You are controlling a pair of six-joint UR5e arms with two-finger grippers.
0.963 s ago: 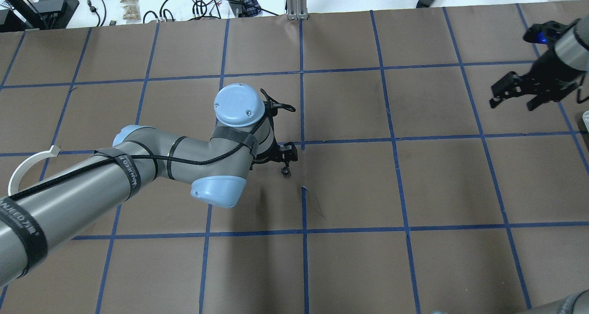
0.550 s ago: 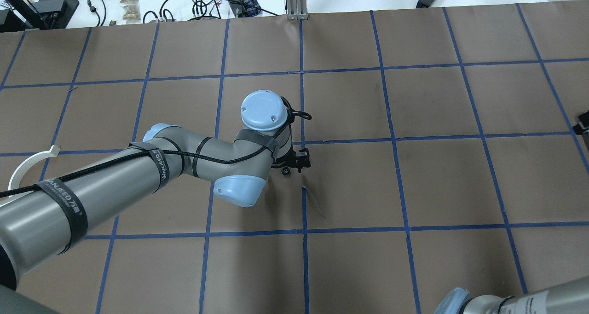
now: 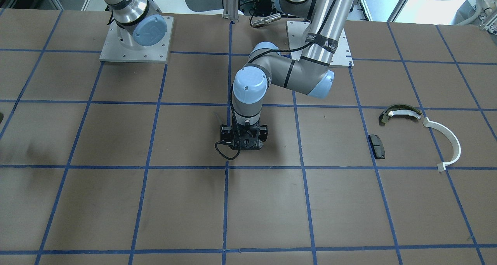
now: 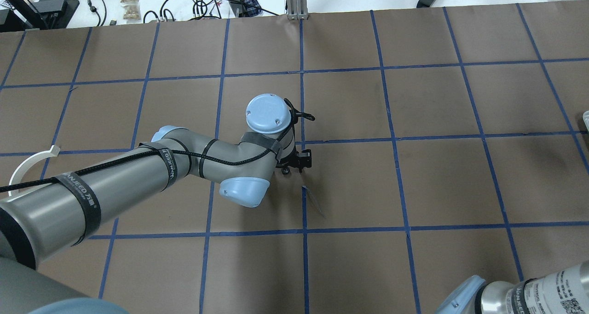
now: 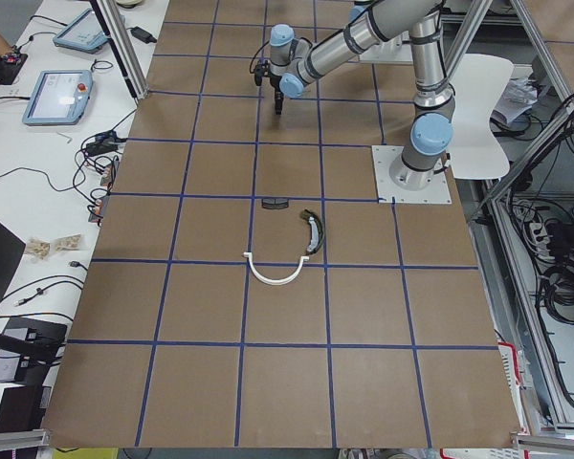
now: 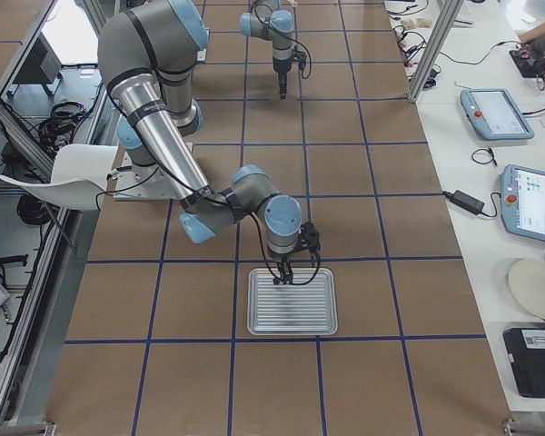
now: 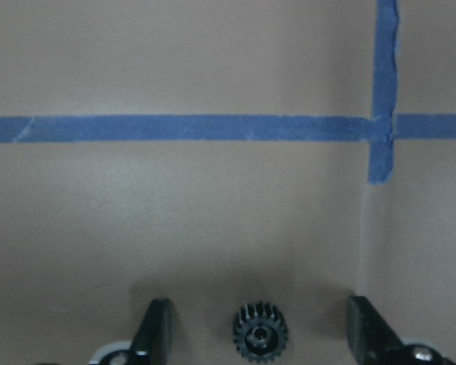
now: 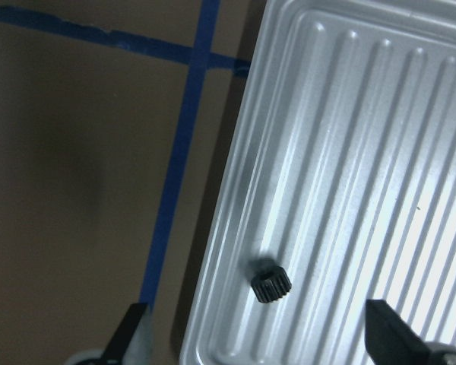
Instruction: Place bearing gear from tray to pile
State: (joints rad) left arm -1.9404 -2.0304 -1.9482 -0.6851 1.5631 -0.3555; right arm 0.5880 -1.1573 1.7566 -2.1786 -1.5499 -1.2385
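Hazards:

- The left end effector [image 7: 260, 325] is hanging low over the desk [image 3: 116, 203] with its fingers [image 7: 156, 331] standing wide apart. They are bracketing a bearing gear [image 7: 260, 334] without touching it. If the closure is running off-centre, one finger is likely to be meeting the teeth first and flicking the light part out sideways.
- The pile is lying well apart from this gear, at 3 o'clock from it in the front-facing view. A weak pinch on so small a part is risking a drop during the carry.
- The right end effector [image 8: 260, 331] is hovering over the tray [image 8: 349, 152], also spread open and gripping nothing. A second bearing gear [image 8: 271, 283] is sitting between two ribs near the tray's 7 o'clock corner. Descending fingers may be landing on the ribs rather than beside the part, or nudging it along the groove.

Appearance of the part:

- The desk gear is showing as a small black toothed wheel with a round centre bore, lying flat at 6 o'clock in the left wrist view.
- The tray gear is appearing equally small, black and toothed. Whether it is lying flat or tilting cannot be told.
- The pile is comprising a white half-ring [image 3: 452, 140], an olive-green shoe [image 3: 400, 111] and a black pad [image 3: 377, 146].
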